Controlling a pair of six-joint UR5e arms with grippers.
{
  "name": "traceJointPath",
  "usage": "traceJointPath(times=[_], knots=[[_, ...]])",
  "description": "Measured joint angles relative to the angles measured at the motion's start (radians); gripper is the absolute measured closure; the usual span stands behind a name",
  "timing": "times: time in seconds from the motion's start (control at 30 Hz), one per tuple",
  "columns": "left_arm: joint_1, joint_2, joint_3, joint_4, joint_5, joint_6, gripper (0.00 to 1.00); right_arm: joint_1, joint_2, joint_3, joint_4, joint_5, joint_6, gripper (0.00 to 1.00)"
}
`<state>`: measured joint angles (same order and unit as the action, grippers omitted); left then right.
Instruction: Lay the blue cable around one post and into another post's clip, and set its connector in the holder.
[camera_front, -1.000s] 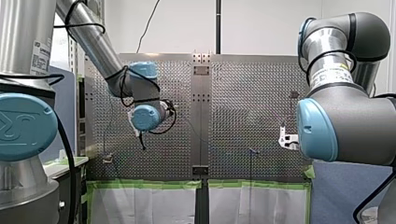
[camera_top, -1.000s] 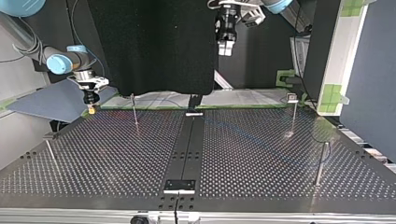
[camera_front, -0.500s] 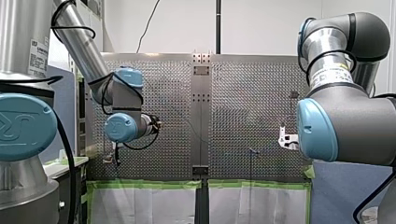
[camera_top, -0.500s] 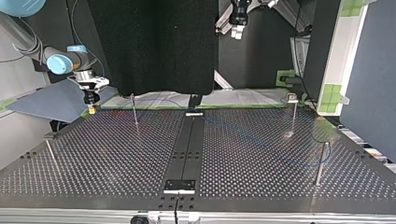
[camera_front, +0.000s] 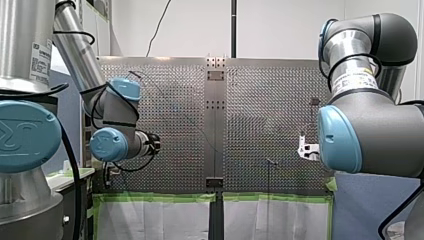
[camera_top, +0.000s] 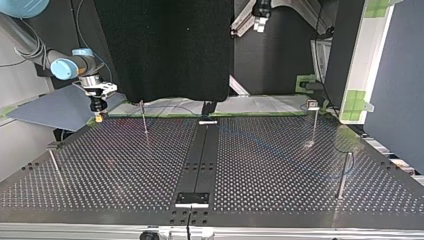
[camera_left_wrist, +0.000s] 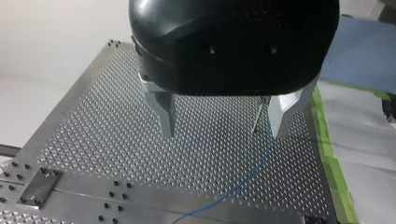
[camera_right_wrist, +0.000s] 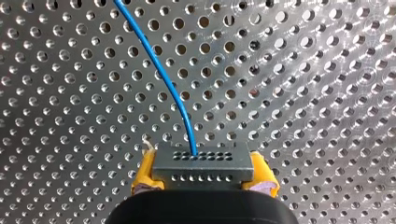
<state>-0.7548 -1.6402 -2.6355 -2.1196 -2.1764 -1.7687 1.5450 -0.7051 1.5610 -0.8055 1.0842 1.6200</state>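
Our right tool (camera_top: 98, 117): closed tight on the small grey block connector with rows of tiny holes (camera_right_wrist: 201, 167). Its yellow pads (camera_right_wrist: 145, 170) press on the connector's two sides.
Connector's place: in the air just over the far edge of the shiny metal bench full of holes (camera_top: 125, 165), near the corner at the top view's left.
Thin blue cable (camera_right_wrist: 161, 74): it comes out of the connector's middle and bends away over the bench. At the top view's right it lies faint on the bench near a thin metal post (camera_top: 343, 175) by the right edge. We cannot tell if it touches the post.
Our left tool (camera_left_wrist: 224, 134): open. Its two metal fingers (camera_left_wrist: 164, 112) are wide apart with nothing between them. It hangs high above the bench.
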Motion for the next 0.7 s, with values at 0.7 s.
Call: traceJointPath(times=[0.7], knots=[[0.006, -0.023, 0.043, 0.037, 0.077, -0.011, 0.0, 0.001, -0.012, 0.0, 0.012, 0.035, -0.035, 1.0]])
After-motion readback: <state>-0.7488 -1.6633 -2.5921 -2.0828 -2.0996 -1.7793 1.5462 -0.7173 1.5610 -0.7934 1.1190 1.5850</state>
